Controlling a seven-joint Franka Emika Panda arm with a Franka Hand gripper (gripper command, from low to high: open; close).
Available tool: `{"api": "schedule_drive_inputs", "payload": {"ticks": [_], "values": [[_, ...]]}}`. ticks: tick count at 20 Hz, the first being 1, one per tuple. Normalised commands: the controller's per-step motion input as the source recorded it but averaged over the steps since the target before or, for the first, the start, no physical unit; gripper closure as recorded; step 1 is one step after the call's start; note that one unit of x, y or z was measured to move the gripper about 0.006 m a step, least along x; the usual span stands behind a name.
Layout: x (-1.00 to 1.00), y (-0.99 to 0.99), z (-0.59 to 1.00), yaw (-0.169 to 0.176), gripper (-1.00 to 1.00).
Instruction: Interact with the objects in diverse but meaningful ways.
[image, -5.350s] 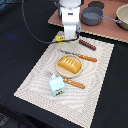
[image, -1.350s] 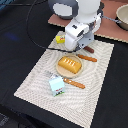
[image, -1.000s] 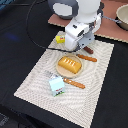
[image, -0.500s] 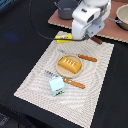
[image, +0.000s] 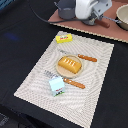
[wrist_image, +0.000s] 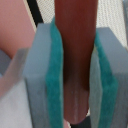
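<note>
The dark brown sausage (wrist_image: 75, 60) is sitting clamped between the two teal-padded fingers (wrist_image: 52, 85) of the gripper (wrist_image: 75, 107), its rounded end poking out just past the fingertips. In the exterior view the gripper (image: 98, 19) is hanging raised at the far edge of the scene, with the sausage (image: 103, 22) showing as a short dark stick below the white wrist. Below and well apart from the gripper, the orange ridged bread loaf (image: 69, 64) is lying on a plate in the middle of the striped placemat (image: 95, 95). The yellow flat packet (image: 63, 38) is resting at the mat's corner nearest the gripper, and the light-blue carton (image: 56, 85) is standing farthest from it, beyond the loaf.
</note>
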Motion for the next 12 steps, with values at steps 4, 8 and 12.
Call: {"api": "schedule_drive_inputs", "payload": {"ticks": [4,8,12], "values": [[-0.23,0.0,0.23,0.006,1.0],[-0.48,-0.01,0.0,0.014,1.0],[-0.58,-0.02,-0.01,0.021,1.0]]}}
